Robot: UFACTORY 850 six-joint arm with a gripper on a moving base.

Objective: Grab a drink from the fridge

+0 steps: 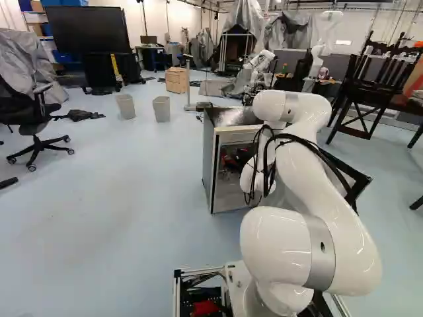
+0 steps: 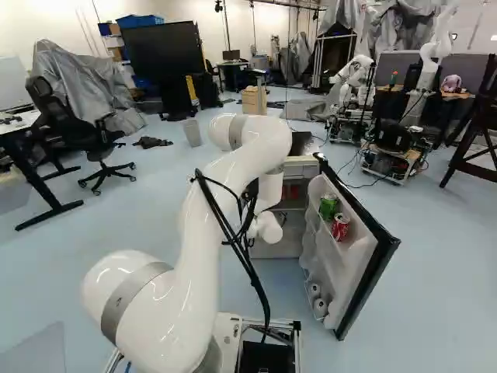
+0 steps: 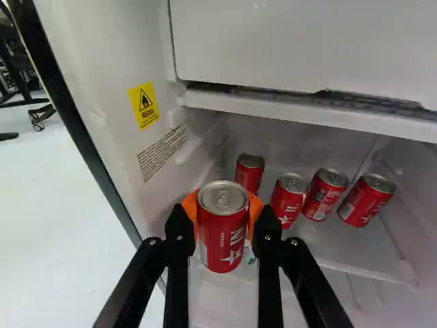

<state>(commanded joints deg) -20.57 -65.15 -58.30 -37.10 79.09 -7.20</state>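
Observation:
In the left base view my gripper (image 1: 243,156) is a dark shape inside the fridge (image 1: 207,155), partly hidden by the arm. Seen from the wrist, the gripper (image 3: 224,213) is shut on a red can (image 3: 223,236), an orange pad on either side of it. The can stands upright beside the fridge's inner side wall. Beyond it are several other red cans: one (image 3: 250,172) behind it, others (image 3: 287,198) (image 3: 325,194) (image 3: 367,200) off to one side. The open fridge door (image 2: 361,272) holds a green can (image 2: 328,206) and a red can (image 2: 340,226).
A white compartment (image 3: 307,44) with a ledge (image 3: 307,113) overhangs the cans. The opened door juts out right of the arm in the right base view. Farther off stand another robot (image 2: 353,81), a dark high chair (image 1: 367,89), an office chair (image 1: 32,119) and bins (image 1: 161,109).

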